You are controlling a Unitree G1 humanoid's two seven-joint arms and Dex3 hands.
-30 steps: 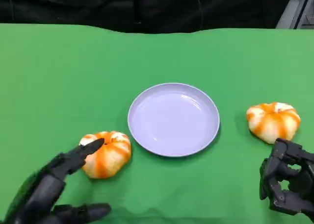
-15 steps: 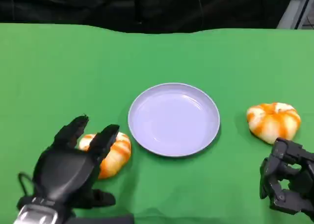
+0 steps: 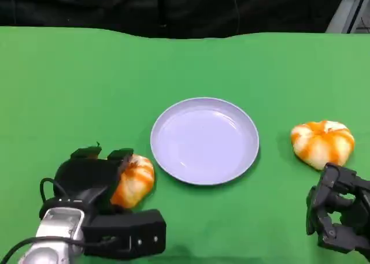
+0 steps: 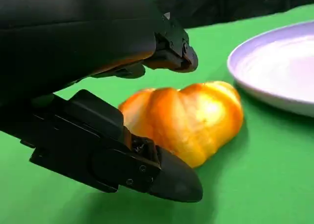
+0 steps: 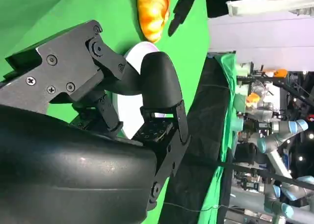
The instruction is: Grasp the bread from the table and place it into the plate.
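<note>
Two orange-and-white bread rolls lie on the green table. The left bread point(image 3: 137, 180) point(image 4: 189, 118) sits left of the lilac plate point(image 3: 204, 140) point(image 4: 274, 67). My left hand point(image 3: 89, 180) point(image 4: 88, 136) is around its left side, fingers point(image 4: 171, 55) arched over the top and thumb point(image 4: 167, 177) low beside it. A gap shows between the fingers and the crust. The right bread point(image 3: 322, 142) lies right of the plate. Just in front of it, my right hand point(image 3: 338, 215) point(image 5: 98, 111) rests with its fingers curled in, holding nothing.
The green cloth point(image 3: 69, 90) ends at a dark backdrop along the far edge. In the right wrist view the left bread point(image 5: 153, 11) shows far off, with lab equipment and other robot arms beyond the table's edge.
My left hand has moved down and turned in beside the left bread, its fingers now wrapping its left side. The right hand, the plate and the right bread have stayed put.
</note>
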